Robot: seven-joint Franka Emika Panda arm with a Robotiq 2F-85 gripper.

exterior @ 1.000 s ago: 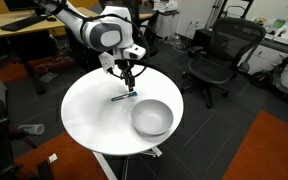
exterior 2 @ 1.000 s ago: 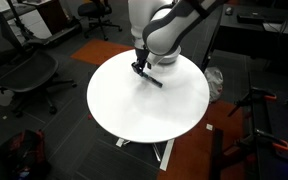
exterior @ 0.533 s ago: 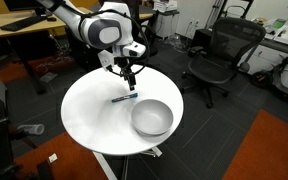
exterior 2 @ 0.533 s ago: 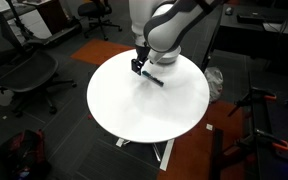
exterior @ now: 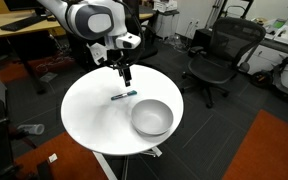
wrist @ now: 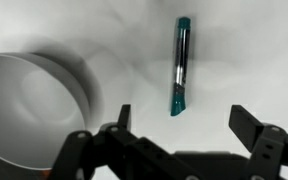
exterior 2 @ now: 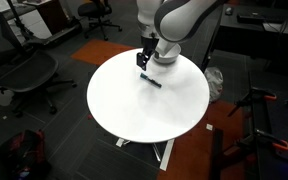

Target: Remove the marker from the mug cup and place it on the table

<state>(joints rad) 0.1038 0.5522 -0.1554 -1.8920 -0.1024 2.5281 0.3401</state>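
Gripper state: the gripper hangs over the table with its jaws spread wide and nothing between them; in the wrist view both fingers stand clear of every object

Marker position: the marker lies flat just below and slightly ahead of the fingertips, apart from them, its teal end pointing back towards the gripper; both exterior views confirm it resting on the tabletop under the gripper

Mug cup: the mug cup stands upright, off to one side of the gripper and farther out than the marker, not touching it; its wall shows blurred at the edge of the wrist view and the interior appears empty; the arm hides it in an exterior view

Table: the table carries both items beneath the gripper, with bare white surface all round them

Step in hand: judged to be the close of the placing step, as the marker is out of the cup, lying on the table, and free of the fingers

Progress: the task appears essentially met as things lie

Next move: calls only for a straight rise away from the tabletop, jaws kept apart, without sweeping sideways

Risk noted: the marker is round and may roll if a finger clips it
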